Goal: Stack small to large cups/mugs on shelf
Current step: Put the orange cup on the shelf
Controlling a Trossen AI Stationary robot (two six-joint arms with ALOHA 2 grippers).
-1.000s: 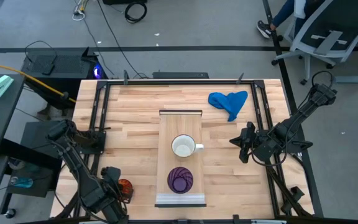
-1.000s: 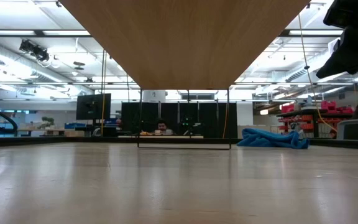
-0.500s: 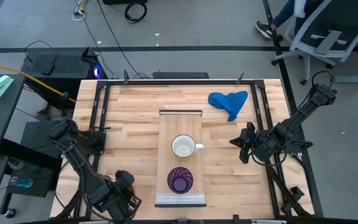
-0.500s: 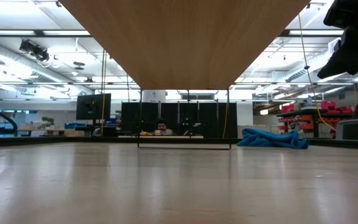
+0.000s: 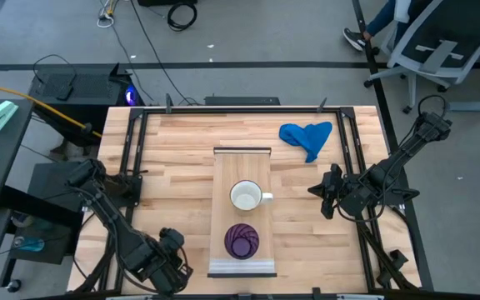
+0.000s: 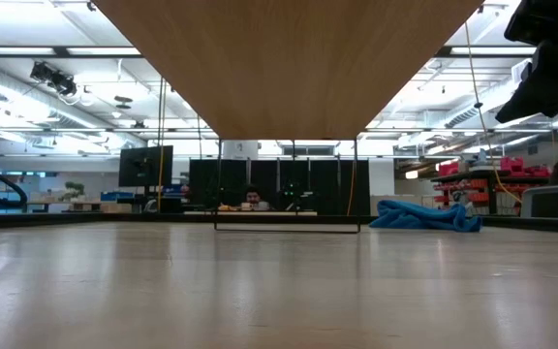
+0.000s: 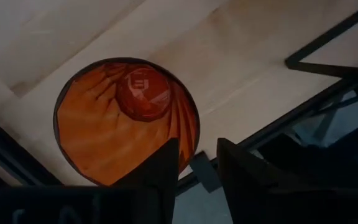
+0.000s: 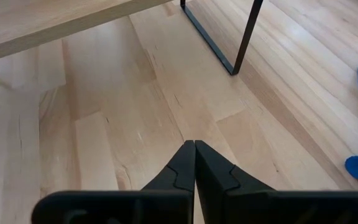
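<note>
Left arm: extended along the near left side of the table (image 5: 182, 150), with the left gripper (image 5: 172, 260) low at the near edge, just left of the shelf (image 5: 242, 171). In the left wrist view its two dark fingers (image 7: 160, 171) are apart above the orange ribbed cup (image 7: 126, 121), near its rim; the left gripper (image 7: 194, 168) is part open and holds nothing. The cup's mouth faces the wrist camera, showing its pleated inner wall and round base. From above, the cup is hidden under the gripper.

Right arm: parked at the right side of the table, elbow folded, the right gripper (image 5: 325, 194) pointing inward toward the shelf and well apart from it. The right wrist view shows the right gripper (image 8: 194, 163) with fingertips pressed together, grasping nothing.

Shelf contents: the white mug (image 5: 245, 197) stands upright at mid-length, handle toward the right arm. The purple ribbed cup (image 5: 242, 241) stands upright nearer the pale metal edge, apart from the mug.

A blue cloth (image 5: 307, 137) lies crumpled on the table beyond the right gripper.
</note>
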